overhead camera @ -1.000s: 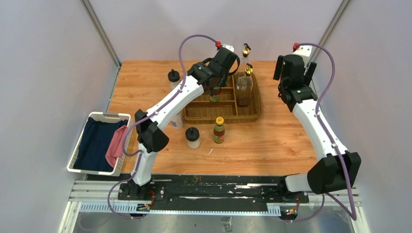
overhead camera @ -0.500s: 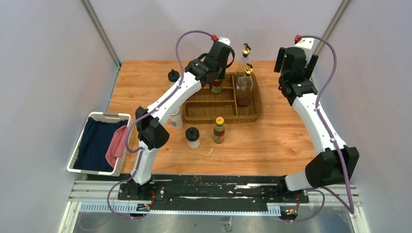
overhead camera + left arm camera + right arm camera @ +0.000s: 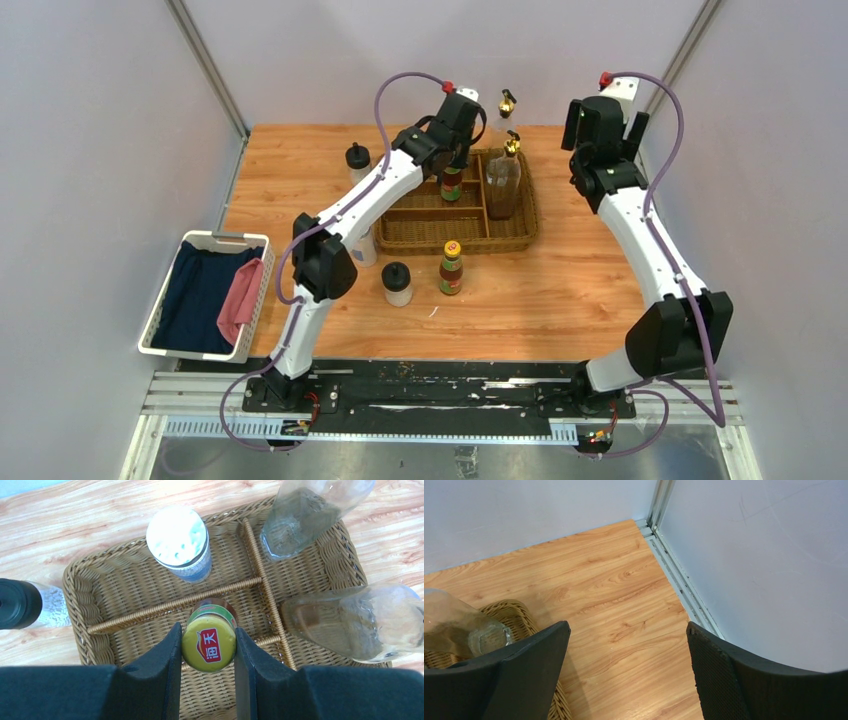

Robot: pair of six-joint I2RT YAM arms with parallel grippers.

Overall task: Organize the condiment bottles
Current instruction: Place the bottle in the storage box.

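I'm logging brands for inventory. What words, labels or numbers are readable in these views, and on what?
"海天": white on a red patch, on top of the yellow-capped sauce bottle held by the left hand.
Label of the second sauce bottle, standing on the table: too small to read.
No other text visible.

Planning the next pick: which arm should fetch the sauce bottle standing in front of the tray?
Probably right: the right hand is open and empty; the left hand grips another bottle at the tray.
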